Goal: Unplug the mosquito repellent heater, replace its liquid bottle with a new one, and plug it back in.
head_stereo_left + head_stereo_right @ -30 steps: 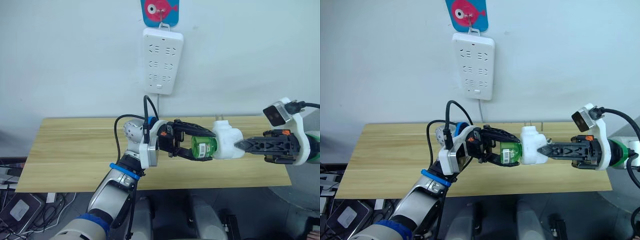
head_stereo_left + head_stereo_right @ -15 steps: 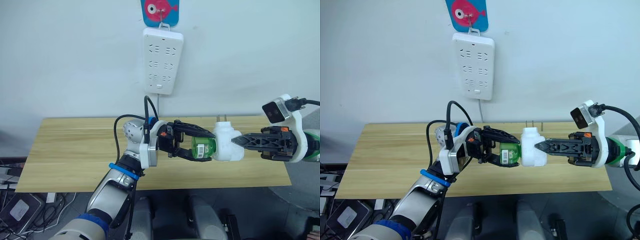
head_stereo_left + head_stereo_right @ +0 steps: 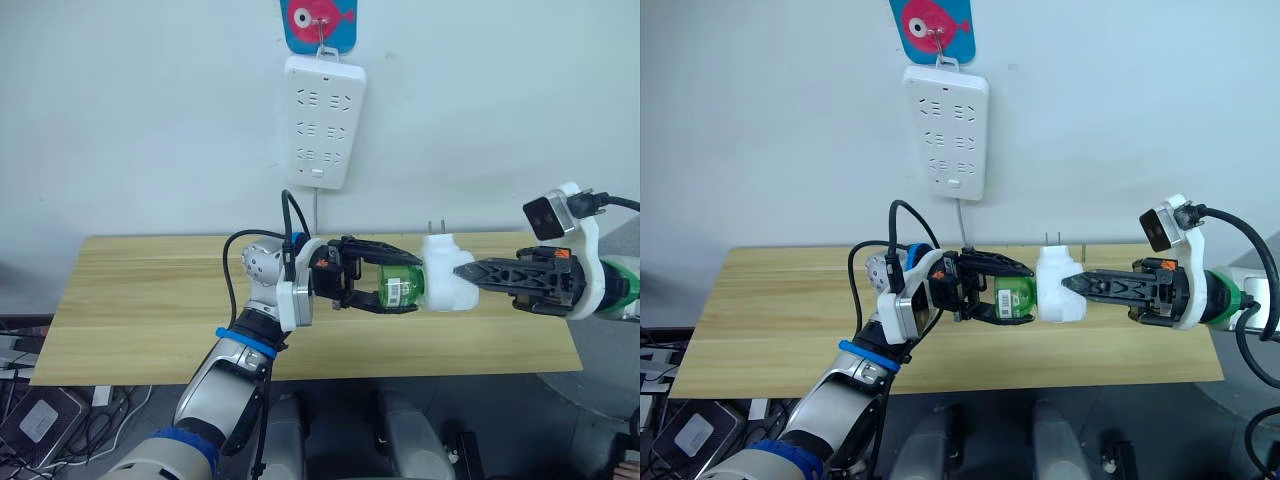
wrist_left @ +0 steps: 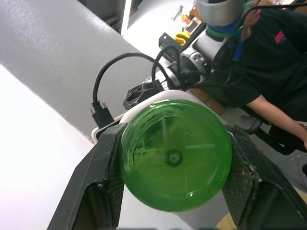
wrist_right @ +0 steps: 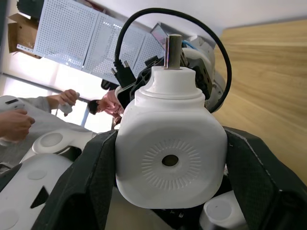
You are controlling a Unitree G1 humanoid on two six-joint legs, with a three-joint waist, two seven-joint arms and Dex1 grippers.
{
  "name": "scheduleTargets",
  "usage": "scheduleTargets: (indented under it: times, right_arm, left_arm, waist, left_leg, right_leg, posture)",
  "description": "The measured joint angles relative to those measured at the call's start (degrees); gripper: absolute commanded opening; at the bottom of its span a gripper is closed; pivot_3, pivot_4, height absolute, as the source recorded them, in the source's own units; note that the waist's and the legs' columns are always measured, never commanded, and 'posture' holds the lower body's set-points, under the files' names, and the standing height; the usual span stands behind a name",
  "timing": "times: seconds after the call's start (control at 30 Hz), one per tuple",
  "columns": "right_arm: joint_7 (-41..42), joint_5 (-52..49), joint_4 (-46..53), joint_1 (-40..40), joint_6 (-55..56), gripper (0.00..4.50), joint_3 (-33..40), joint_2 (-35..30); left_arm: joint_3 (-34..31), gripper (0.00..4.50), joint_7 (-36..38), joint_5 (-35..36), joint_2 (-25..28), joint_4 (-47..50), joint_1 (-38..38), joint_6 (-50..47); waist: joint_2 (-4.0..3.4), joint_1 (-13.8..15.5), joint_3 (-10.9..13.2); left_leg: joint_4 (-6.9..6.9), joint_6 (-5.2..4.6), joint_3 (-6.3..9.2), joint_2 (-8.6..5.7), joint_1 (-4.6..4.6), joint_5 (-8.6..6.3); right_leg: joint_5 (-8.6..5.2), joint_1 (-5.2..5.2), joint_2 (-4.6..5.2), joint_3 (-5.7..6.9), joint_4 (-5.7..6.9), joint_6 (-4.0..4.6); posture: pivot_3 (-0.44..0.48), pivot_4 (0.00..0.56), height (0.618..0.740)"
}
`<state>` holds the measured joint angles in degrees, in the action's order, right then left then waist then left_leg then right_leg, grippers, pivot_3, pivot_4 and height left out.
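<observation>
1. Gripping the green bottle (image 3: 398, 288) sideways, the left gripper (image 3: 385, 287) is hanging above the table (image 3: 140, 300), its fingers (image 4: 103, 191) pressing both flanks.
2. Meeting the bottle on its right, the heater (image 3: 444, 286) is floating mid-air, prongs pointing up.
3. Clamping the heater from the right, the right gripper (image 3: 462, 273) is squeezing its sides.
4. Hanging on the far wall, the power strip (image 3: 325, 121) is sitting above.
</observation>
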<state>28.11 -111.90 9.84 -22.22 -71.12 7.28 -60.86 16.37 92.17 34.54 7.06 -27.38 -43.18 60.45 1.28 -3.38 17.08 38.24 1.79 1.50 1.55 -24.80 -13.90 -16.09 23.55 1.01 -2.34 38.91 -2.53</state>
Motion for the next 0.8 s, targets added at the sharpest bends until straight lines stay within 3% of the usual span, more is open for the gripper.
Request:
scheduleTargets:
  times: [0.03,0.4,0.8]
  right_arm:
    - [-0.38,0.0,0.92,-0.01,0.0,4.48,-0.44,0.66]
    - [-2.17,0.03,1.74,-0.99,0.39,4.48,-1.71,2.09]
    - [1.68,0.24,1.63,1.71,-0.63,4.48,-1.29,-0.74]
  left_arm:
    - [0.57,2.34,0.0,-0.44,-0.73,0.0,-0.07,0.0]
    - [1.18,2.34,0.0,-1.22,-1.04,-0.02,-0.08,0.18]
    - [0.31,2.34,-1.38,-3.27,-1.33,-2.54,-1.72,4.28]
  waist:
    - [0.0,0.01,0.0]
    - [0.0,-0.01,0.0]
    - [0.0,0.01,0.0]
  left_leg:
    - [0.0,0.0,0.0,-0.01,0.0,0.0]
    - [-0.01,0.0,0.01,0.01,0.0,0.0]
    - [0.0,0.0,0.02,0.02,0.0,0.0]
  right_leg:
    - [0.0,0.0,0.0,-0.01,-0.01,0.0]
    - [0.0,0.0,-0.02,-0.01,0.01,0.0]
    - [0.0,0.0,-0.02,0.0,0.0,0.0]
  posture:
    - [-0.142,0.283,0.74]
    - [-0.137,0.281,0.74]
    - [-0.138,0.28,0.74]
